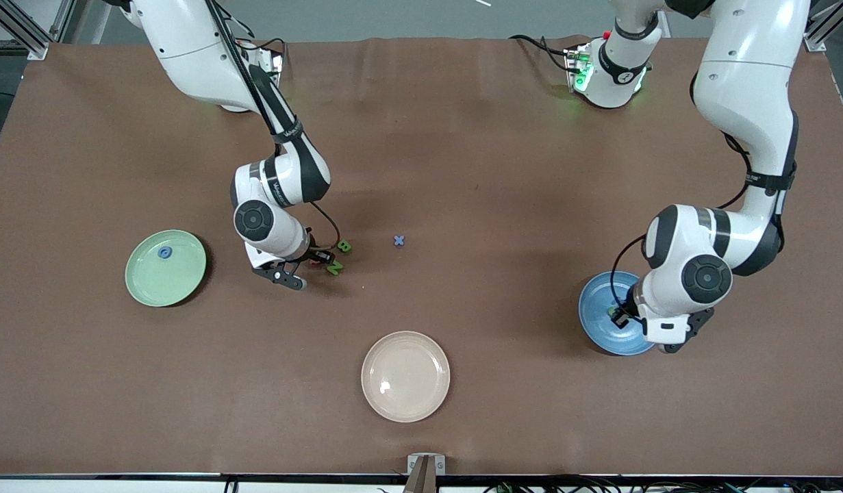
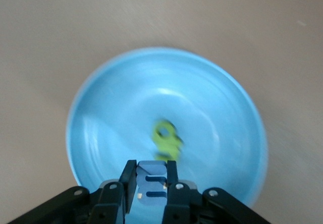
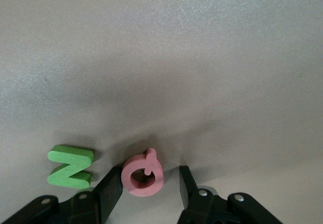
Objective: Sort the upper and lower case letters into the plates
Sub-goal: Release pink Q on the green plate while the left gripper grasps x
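My blue plate [image 2: 101, 108] lies at the left arm's end of the table with a green letter [image 2: 167, 139] flat in it, too blurred to read. A pale blue m [image 2: 151, 183] hangs over that plate. My mint green plate [image 1: 147, 284] at the right arm's end holds a blue G [image 1: 165, 252]. On the bare table lie a pink-red Q [image 3: 144, 173] beside a green N [image 3: 70, 166], a green B [image 1: 344, 246] near them, and a blue x [image 1: 398, 240] apart.
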